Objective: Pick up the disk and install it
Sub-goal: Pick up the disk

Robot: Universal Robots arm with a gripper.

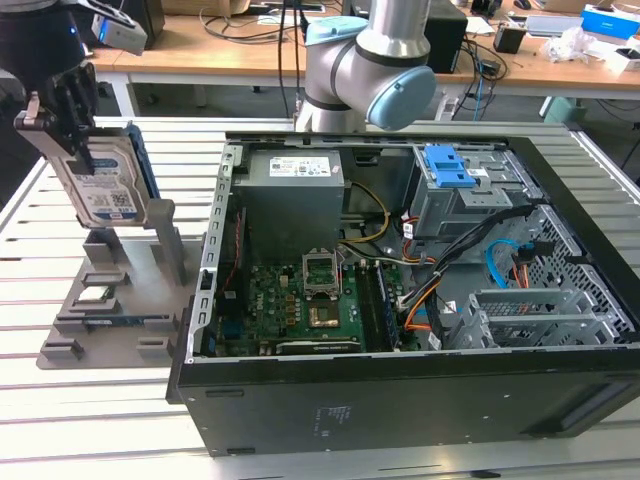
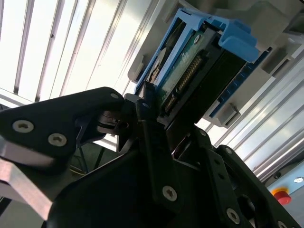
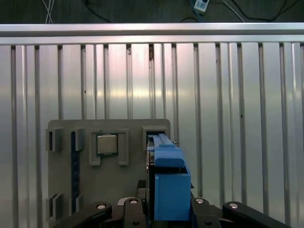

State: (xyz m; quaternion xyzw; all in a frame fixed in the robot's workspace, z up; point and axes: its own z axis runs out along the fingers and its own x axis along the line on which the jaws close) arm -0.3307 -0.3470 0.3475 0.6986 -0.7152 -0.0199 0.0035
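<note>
Pick-up step: fingers (image 1: pixel 78 125) clamped on upright disk (image 1: pixel 105 185) at grey stand (image 1: pixel 130 275), exterior view's left; install not done, prob. needs firm, square hold.

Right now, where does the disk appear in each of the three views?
Exterior view: the disk is high on the exterior view's left, gripped by the claw, above the grey holder.
Second wrist view: the disk is edge-on, just beyond the claw.
First wrist view: the disk is over the grey holder, with its blue bracket towards the camera.
Shared landmark: the slatted metal table.
</note>
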